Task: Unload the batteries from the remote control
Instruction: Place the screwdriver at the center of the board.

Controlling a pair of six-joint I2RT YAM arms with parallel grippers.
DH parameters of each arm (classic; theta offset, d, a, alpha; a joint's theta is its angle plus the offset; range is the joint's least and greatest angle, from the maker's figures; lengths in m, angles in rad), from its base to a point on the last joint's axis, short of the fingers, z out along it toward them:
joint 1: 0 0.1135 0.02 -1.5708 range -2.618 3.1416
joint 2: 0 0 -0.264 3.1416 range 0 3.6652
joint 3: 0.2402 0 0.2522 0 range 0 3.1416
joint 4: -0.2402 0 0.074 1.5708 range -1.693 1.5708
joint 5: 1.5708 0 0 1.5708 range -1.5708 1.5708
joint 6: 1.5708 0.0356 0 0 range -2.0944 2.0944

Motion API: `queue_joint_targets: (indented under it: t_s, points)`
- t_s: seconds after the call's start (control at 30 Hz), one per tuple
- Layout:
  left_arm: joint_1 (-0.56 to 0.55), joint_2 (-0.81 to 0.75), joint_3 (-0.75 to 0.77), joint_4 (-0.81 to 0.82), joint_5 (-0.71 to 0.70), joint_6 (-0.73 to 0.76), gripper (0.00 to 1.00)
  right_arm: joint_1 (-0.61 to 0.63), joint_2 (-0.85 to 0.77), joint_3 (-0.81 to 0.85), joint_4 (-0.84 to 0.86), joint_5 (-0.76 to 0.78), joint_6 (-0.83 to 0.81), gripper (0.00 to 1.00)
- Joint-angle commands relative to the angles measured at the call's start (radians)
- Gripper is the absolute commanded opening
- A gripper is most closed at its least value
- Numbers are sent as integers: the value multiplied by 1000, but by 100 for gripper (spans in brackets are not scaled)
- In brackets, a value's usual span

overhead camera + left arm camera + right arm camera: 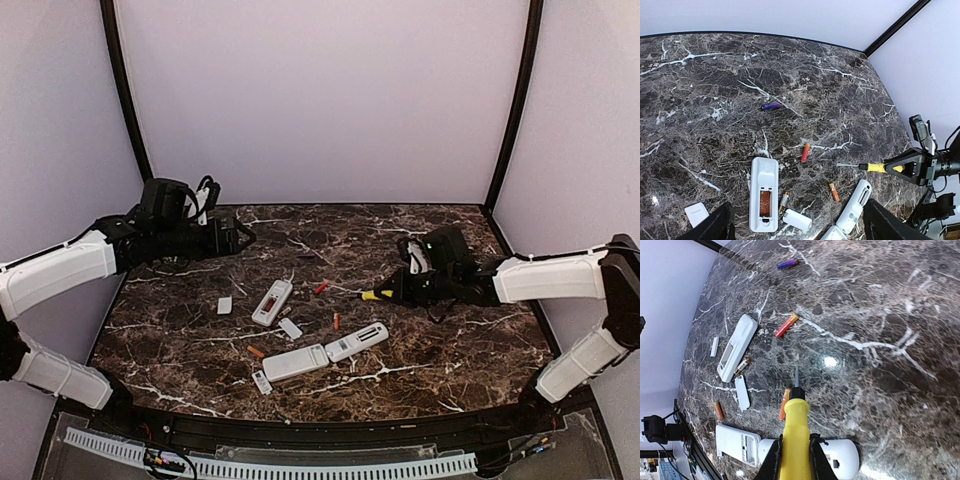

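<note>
The right gripper [794, 462] is squeezing shut on the yellow handle of the screwdriver [796, 430]. I think this is so it can lay the screwdriver down on the table. The tip is pointing toward the open remote [272, 302] but is hanging well apart from it. The right arm is reaching in low from its own side, stretching out almost flat over the table [450, 350].

The open remote is lying back-up with its lid off, so its slot is showing. An orange-red thing [765, 202] is sitting in that slot. It looks like a battery waiting to come out, but I cannot be sure.

The other batteries are lying loose.
- A red battery [320, 288] is lying between the open remote and the screwdriver tip.
- A gold-ended battery [784, 200] is lying just beside the open remote.
- An orange battery [336, 321] is lying near the open remote, on its right-arm side.
- A second orange battery [256, 352] is lying on the open remote's near side, toward the arm bases.
- A purple battery [772, 106] is lying past the open remote's far end.

The left gripper [243, 237] is hanging in the air, behind the open remote and to its left. Its fingers are spreading wide and holding nothing. The left arm is bending up high with its camera looking down at the open remote, maybe getting ready to grab.
</note>
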Motion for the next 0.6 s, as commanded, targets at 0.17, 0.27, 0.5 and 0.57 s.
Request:
queue_joint_targets:
  t_s: [0.17, 0.27, 0.5, 0.57]
  points:
    - [22, -44, 21, -21, 14, -55, 87, -49, 182, 85, 158, -173, -14, 4]
    - [22, -64, -5, 3, 10, -63, 87, -52, 219, 107, 134, -161, -23, 8]
    - [22, -62, -1, -12, 2, -62, 87, -52, 207, 111, 78, -90, -51, 30]
    - [22, -62, -2, -14, -4, -62, 87, -53, 203, 111, 66, -85, -58, 38]
